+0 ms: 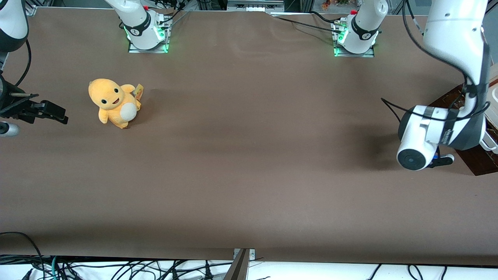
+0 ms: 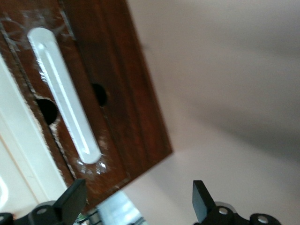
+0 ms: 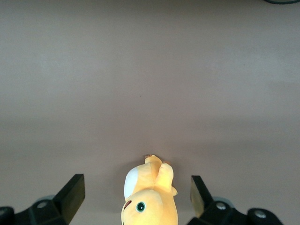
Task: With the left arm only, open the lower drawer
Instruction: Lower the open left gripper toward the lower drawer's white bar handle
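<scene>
The lower drawer [image 2: 117, 93] shows in the left wrist view as a dark brown wooden front carrying a long white bar handle [image 2: 63, 93]. My left arm's gripper [image 2: 138, 206] is open, its black fingertips [image 2: 72, 199] spread wide with only table and the drawer's corner between them, apart from the handle. In the front view the left arm [image 1: 455, 42] bends down at the working arm's end of the table. There its gripper [image 1: 443, 159] hangs low, close beside the dark brown wood of the cabinet [image 1: 476, 161].
A cream-white panel [image 2: 14, 150] adjoins the drawer front. A yellow plush toy [image 1: 114, 102] sits on the brown table [image 1: 249, 155] toward the parked arm's end. Two arm bases [image 1: 146, 31] stand along the table edge farthest from the front camera.
</scene>
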